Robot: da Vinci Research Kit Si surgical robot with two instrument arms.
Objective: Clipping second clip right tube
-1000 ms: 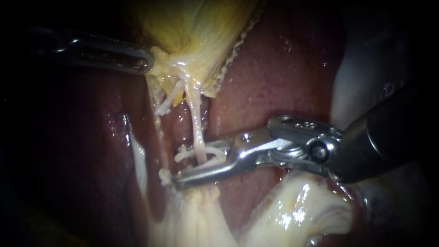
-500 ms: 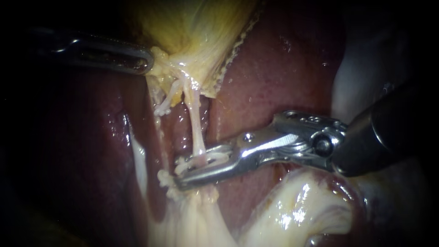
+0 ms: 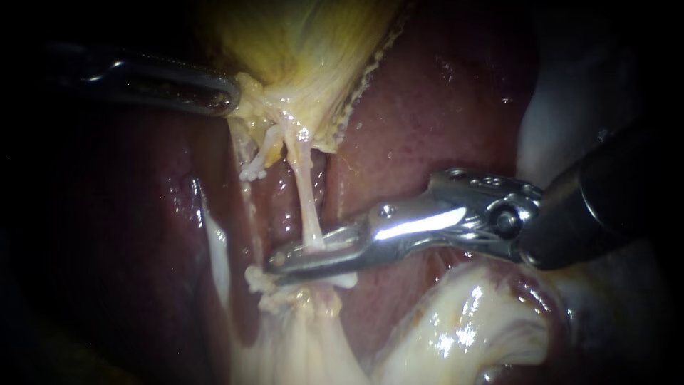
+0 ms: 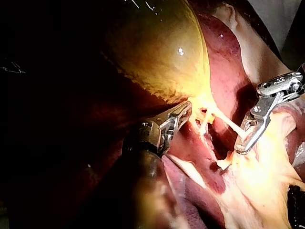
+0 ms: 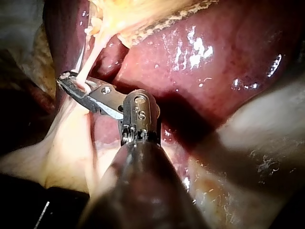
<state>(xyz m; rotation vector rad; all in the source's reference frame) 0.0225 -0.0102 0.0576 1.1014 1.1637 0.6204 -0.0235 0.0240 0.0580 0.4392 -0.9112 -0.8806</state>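
The right tube (image 3: 305,192) runs as a pale strand from the yellow gallbladder (image 3: 313,50) down to the whitish tissue below. My right instrument (image 3: 281,262) comes in from the right; its jaws lie nearly together across the tube's lower end, pressing a white clip (image 3: 347,281) onto it. The right wrist view shows those jaws (image 5: 71,83) closed around the tube (image 5: 93,52). My left instrument (image 3: 228,100) holds the gallbladder's lower edge, jaws shut on that tissue, as its own wrist view (image 4: 183,112) also shows. A shorter left tube (image 3: 260,153) hangs beside the right one.
Dark red liver (image 3: 427,107) lies behind and on both sides of the tubes. Glistening white fatty tissue (image 3: 463,328) bulges under my right instrument's wrist. A small white clump (image 3: 256,279) sits just beyond the right jaws' tips.
My right instrument's jaws have closed on the right tube, squeezing the white clip flat between them. The left instrument and the gallbladder have stayed in place.
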